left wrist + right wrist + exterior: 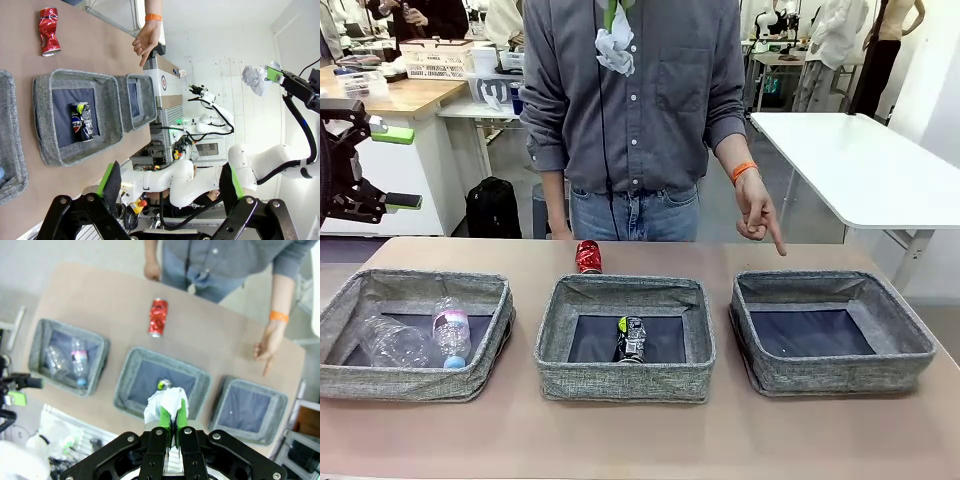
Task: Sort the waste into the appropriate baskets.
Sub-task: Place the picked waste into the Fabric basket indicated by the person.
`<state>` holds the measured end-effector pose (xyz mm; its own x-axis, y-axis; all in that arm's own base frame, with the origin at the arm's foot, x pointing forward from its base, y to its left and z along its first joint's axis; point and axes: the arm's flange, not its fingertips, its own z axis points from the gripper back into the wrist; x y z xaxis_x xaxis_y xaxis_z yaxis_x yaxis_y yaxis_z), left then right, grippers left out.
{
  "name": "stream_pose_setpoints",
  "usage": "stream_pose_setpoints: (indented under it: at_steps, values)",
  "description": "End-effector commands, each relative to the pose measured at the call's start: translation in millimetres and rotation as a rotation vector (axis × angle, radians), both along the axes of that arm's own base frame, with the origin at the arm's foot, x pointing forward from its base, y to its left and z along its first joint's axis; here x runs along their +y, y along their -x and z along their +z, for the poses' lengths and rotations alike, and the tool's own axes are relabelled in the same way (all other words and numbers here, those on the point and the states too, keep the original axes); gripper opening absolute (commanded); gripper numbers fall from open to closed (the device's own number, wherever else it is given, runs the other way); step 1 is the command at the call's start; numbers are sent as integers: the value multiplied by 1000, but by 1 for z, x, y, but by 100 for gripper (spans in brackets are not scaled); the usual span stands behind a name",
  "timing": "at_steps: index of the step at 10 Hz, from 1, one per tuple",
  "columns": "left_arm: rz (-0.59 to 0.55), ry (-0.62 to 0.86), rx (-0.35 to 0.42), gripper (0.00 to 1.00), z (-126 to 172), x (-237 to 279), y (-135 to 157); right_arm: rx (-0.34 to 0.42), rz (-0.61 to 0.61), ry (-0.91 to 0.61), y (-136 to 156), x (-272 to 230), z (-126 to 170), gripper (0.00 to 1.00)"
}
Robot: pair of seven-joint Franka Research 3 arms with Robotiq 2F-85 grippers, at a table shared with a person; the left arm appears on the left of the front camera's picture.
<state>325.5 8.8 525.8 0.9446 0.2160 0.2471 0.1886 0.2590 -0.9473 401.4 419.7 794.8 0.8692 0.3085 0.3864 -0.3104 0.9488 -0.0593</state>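
Observation:
High above the table, my right gripper (174, 421) is shut on a white paper wad (165, 401). From the front the wad (615, 46) hangs before the person's chest. My left gripper (400, 165) stands open and empty, off the table's left end. Three grey baskets stand in a row. The left basket (380, 382) holds a pink-labelled bottle (451, 332) and a clear bottle (392, 343). A dark can (632, 338) lies in the middle basket (620, 383). The right basket (840, 372) has nothing in it. A red can (588, 257) lies on the table behind the middle basket.
The person stands at the far edge, and one hand (758, 212) points a finger down towards the right basket. In the left wrist view my own open fingers (111, 181) frame the other arm, with the wad (256, 79) at its tip.

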Motion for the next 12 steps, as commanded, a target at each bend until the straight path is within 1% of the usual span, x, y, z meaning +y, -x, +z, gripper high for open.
stream_pose_setpoints:
  at_steps: [1,2,3,5,6,7,8,9,10,11,12]
  values:
    - [-8,2,8,100,3,0,1,0,0,0,0,0,0,5]
    - [-8,2,8,100,3,0,1,-130,216,17,10,-12,-16,5]
    - [-8,2,8,100,3,0,1,-121,270,82,14,-27,-46,5]
    - [-8,2,8,100,3,0,1,-79,292,112,31,-83,-114,5]
    - [-8,2,8,100,3,0,1,-4,332,82,43,-116,-154,5]
    - [-8,2,8,100,3,0,1,92,277,15,48,-142,-186,5]
    - [-8,2,8,100,3,0,1,165,191,16,49,-165,-223,5]
    - [-8,2,8,100,3,0,1,232,144,-34,47,-185,-261,5]
    - [-8,2,8,100,3,0,1,134,90,-59,48,-203,-296,5]
    - [-8,2,8,100,3,0,1,26,148,-135,54,-215,-316,5]
    - [-8,2,8,100,3,0,1,9,164,-138,59,-225,-331,5]
